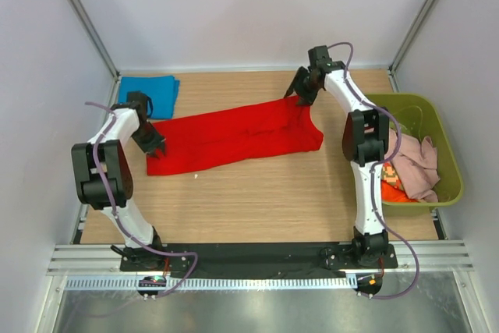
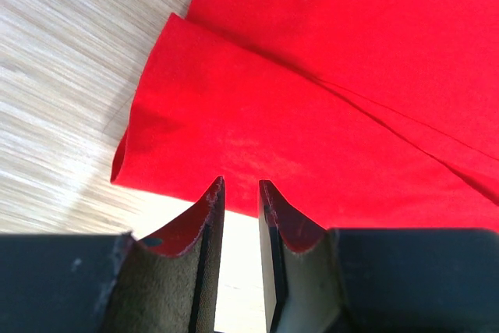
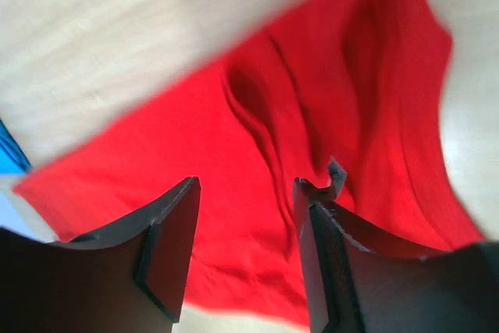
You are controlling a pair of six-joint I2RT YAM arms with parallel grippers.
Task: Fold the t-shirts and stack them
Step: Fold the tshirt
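Observation:
The red t-shirt (image 1: 234, 138) lies in a long folded band across the middle of the table. My left gripper (image 1: 156, 146) sits at its left end, and in the left wrist view the left gripper (image 2: 240, 183) shows a narrow gap just over the red t-shirt's edge (image 2: 312, 99). My right gripper (image 1: 302, 93) hovers at the shirt's back right corner. In the right wrist view the right gripper (image 3: 248, 185) is partly open above the rumpled red t-shirt (image 3: 234, 130), holding nothing. A folded blue t-shirt (image 1: 150, 90) lies at the back left.
The olive-green bin (image 1: 456, 173) stands at the right edge, holding a pale pink t-shirt (image 1: 417, 165), an orange one (image 1: 398, 194) and a printed one (image 1: 390, 175). White walls close in the back and both sides.

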